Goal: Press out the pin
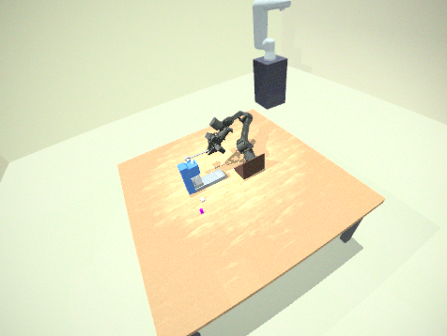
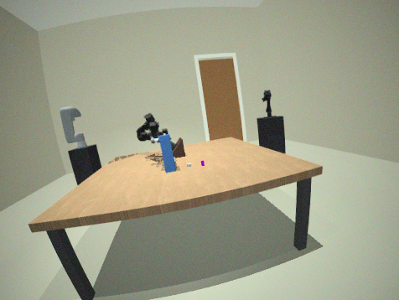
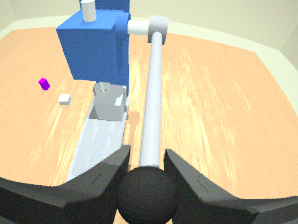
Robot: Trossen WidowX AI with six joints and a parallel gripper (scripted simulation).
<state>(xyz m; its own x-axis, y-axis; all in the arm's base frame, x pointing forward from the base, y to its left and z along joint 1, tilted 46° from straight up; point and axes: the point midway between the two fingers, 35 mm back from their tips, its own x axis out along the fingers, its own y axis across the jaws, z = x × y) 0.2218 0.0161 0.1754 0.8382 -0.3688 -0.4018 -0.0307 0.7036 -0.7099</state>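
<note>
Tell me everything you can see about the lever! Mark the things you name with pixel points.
The lever [image 1: 198, 155] [image 3: 153, 100] is a long, straight, round grey bar, smooth like metal. One end has a short, fat grey collar, joined by a pale rod to the blue press [image 1: 189, 179] [image 2: 168, 154] [image 3: 95, 47]. The other end has a black ball, and the tool [image 3: 147, 152] is shut on the lever there.

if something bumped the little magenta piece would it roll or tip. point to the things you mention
The magenta piece [image 1: 202, 211] [image 2: 202, 163] [image 3: 44, 84] looks small and blocky with flat faces, so it would probably slide rather than roll. It seems a bit longer than wide, so a knock might tip it.
</note>
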